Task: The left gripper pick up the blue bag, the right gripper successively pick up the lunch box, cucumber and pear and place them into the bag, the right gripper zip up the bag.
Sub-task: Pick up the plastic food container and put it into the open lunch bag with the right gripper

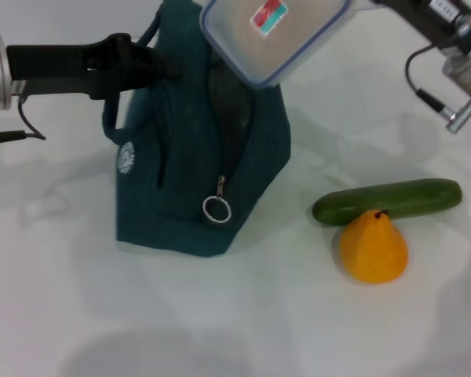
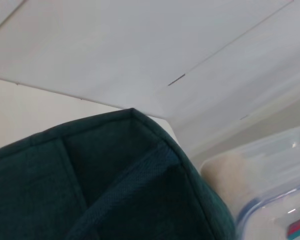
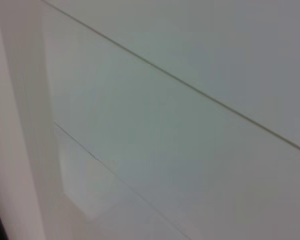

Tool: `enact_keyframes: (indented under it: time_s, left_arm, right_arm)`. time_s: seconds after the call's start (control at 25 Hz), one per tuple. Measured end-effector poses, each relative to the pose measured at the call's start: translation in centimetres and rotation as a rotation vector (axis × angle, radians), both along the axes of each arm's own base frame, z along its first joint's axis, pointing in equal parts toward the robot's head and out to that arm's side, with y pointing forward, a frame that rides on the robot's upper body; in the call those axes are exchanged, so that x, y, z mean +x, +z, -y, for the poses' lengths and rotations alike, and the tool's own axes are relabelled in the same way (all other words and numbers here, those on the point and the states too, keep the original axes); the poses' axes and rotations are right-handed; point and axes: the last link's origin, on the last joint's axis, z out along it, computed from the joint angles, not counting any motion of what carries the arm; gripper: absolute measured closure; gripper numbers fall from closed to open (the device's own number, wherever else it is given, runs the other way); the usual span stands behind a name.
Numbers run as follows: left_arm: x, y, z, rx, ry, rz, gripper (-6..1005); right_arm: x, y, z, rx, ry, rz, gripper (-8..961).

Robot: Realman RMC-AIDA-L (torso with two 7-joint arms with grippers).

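The lunch box [image 1: 273,35] hangs tilted right above the blue bag's [image 1: 196,188] open mouth, low corner aimed down into it; the drop is nearly straight down. Right gripper carries it, but its fingers are cut off at the frame top, so grip can't be told. Left gripper [image 1: 145,63] is clenched on the bag's top edge w/ the handle, holding it upright. Cucumber [image 1: 386,201] and pear [image 1: 373,247] touch on the table, robot's right of the bag.

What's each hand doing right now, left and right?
Left hand: shut on the blue bag, at its top edge.
Right hand: out of view; the lunch box hangs tilted over the bag's opening, so presumably held.
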Motion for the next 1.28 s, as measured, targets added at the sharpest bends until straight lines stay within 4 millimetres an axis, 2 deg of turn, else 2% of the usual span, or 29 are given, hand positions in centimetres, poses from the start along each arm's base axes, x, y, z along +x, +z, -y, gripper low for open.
enact_keyframes:
  time_s: [0.44,0.84,1.28]
  left_arm:
    - [0.0,0.1,0.5,-0.006,0.013,0.070,947]
    - [0.9,-0.7,1.2,-0.065,0.004,0.154,947]
    - [1.1,-2.4,2.1,-0.138,0.013,0.189,947]
  right_arm:
    - [2.0,-3.3,1.0,-0.109,-0.091,0.107,857]
    - [1.2,-3.2,0.4,-0.110,-0.078,0.093,857]
    - [0.3,-2.1,0.1,-0.065,-0.043,0.037,857]
